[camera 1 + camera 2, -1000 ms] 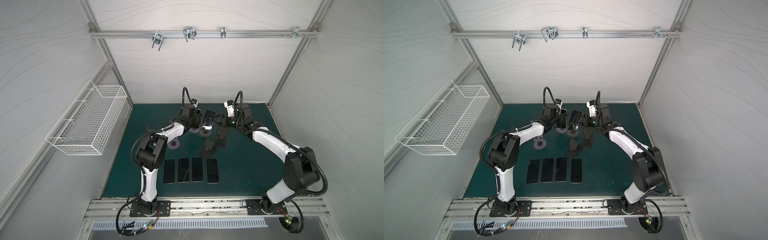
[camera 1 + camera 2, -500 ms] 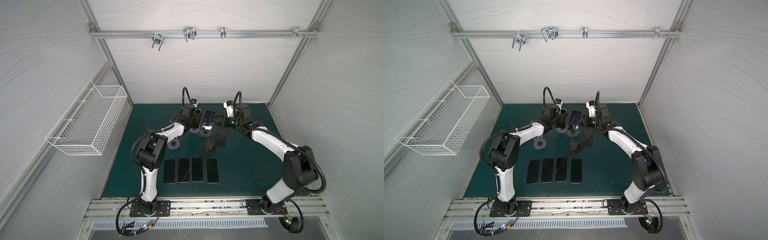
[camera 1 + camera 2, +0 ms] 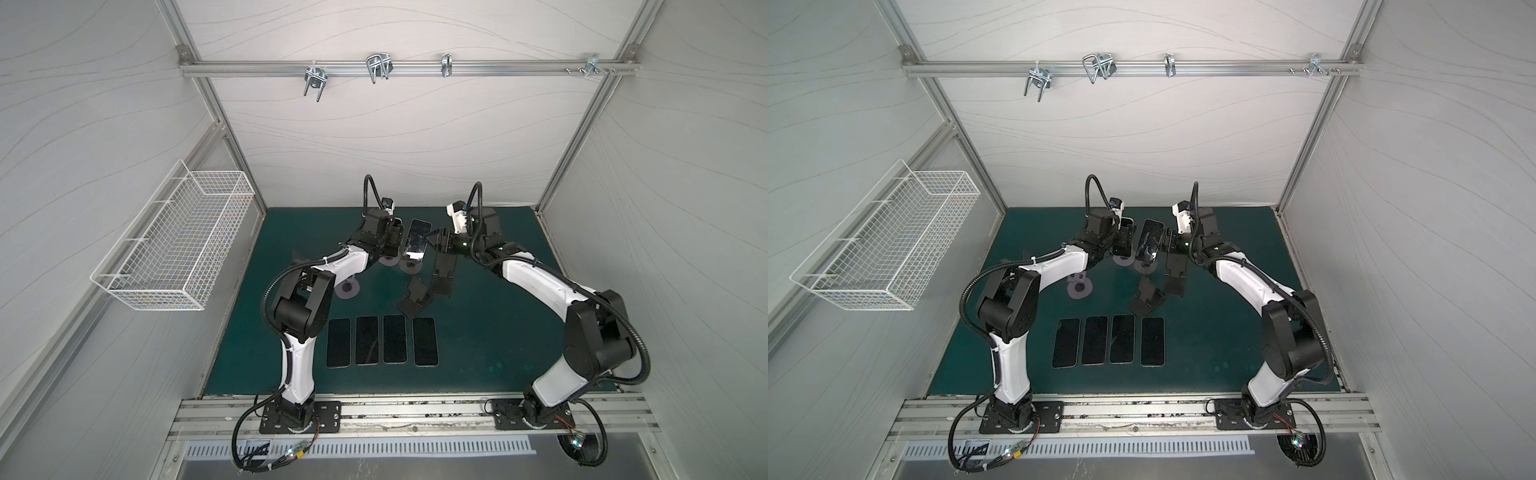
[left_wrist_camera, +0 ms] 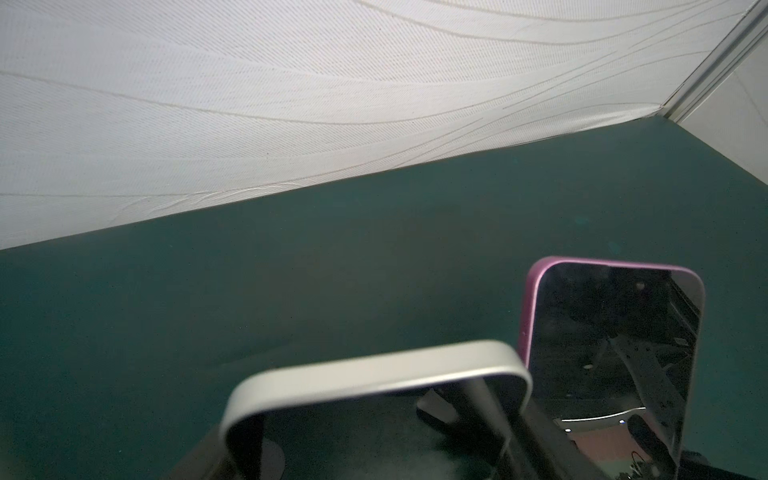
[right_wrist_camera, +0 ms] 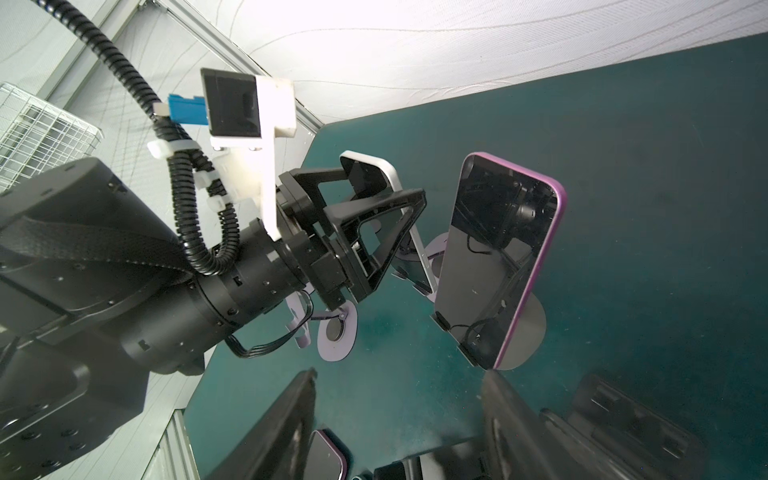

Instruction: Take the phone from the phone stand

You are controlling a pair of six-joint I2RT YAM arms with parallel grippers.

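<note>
Left jaws: you see them set on either side of the silver phone (image 4: 374,370), near its top. You cannot tell whether they press on it.
Left gripper (image 5: 395,189): it reaches in from the left side, over the far middle of the mat (image 3: 498,332).
Right jaws: parted, with nothing between them.
Right gripper (image 5: 399,374): you find it just beside the pink phone (image 5: 498,257), on that phone's right in both top views. Whether it touches the phone cannot be made out.
Silver phone: it stands leaning back on the silver phone's stand (image 3: 388,261), which has a round pale base.
Pink phone: its screen is dark and it is seated on the pink phone's stand (image 5: 528,332). It stands just right of the silver phone, and the two are apart.
Empty round stand (image 3: 347,289): you see it left of both standing phones and nearer the front, partly under the left arm.
Black stands (image 3: 415,297): there are two folding ones, both empty. They sit between the standing phones and the flat phones, the second (image 3: 442,274) below the right gripper.
Flat phones (image 3: 394,338): four lie side by side with dark faces up, towards the front of the mat.
Basket (image 3: 174,245): white wire, hung on the left wall, well apart from the arms.
</note>
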